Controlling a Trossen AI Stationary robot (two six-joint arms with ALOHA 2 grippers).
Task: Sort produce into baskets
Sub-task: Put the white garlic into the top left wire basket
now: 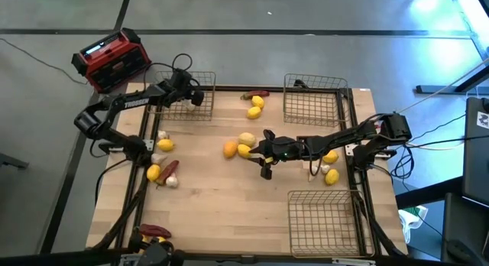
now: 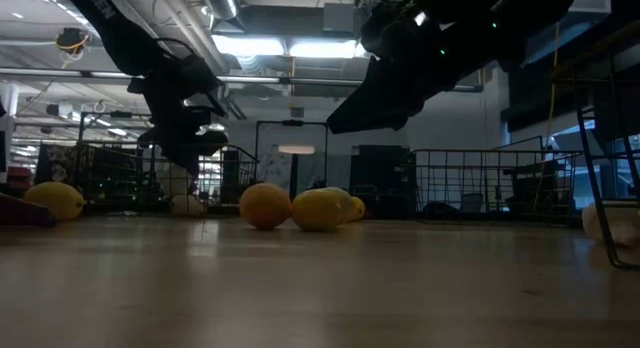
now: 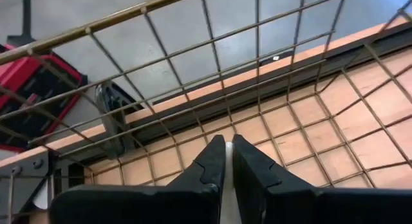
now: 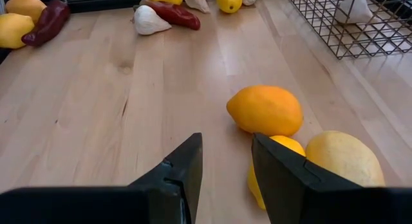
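While its fingers stand partly open and hold nothing, the right gripper (image 4: 225,172) hovers low over the middle of the table, aimed at a cluster of three fruits just ahead of it. Nearest its tips sits a yellow fruit (image 4: 273,166), partly hidden behind one finger; touching that are an orange fruit (image 4: 265,110) just beyond and a larger pale yellow fruit (image 4: 344,158) to one side. All three look rounded, smooth-skinned and firm, probably light, and likely to roll or squirt out of a pinch taken off-centre; the safest hold would seem to be across the widest part, with one finger on each flank. Because the three touch, closing on one may nudge its neighbours.

Farther out from this gripper, across the bare wood, lie a whitish bulb (image 4: 148,20) and a dark red pepper (image 4: 172,13), with more yellow fruit beyond at the table's edge. The bulb looks knobbly and easier to grip; the pepper is long and best taken across its middle.

The left gripper (image 3: 225,161), fingers closed on a whitish bulb, hangs over the far left basket (image 1: 191,98). Two more wire baskets, the far right basket (image 1: 309,102) and the near right basket (image 1: 321,216), stand well apart from the fruit cluster.
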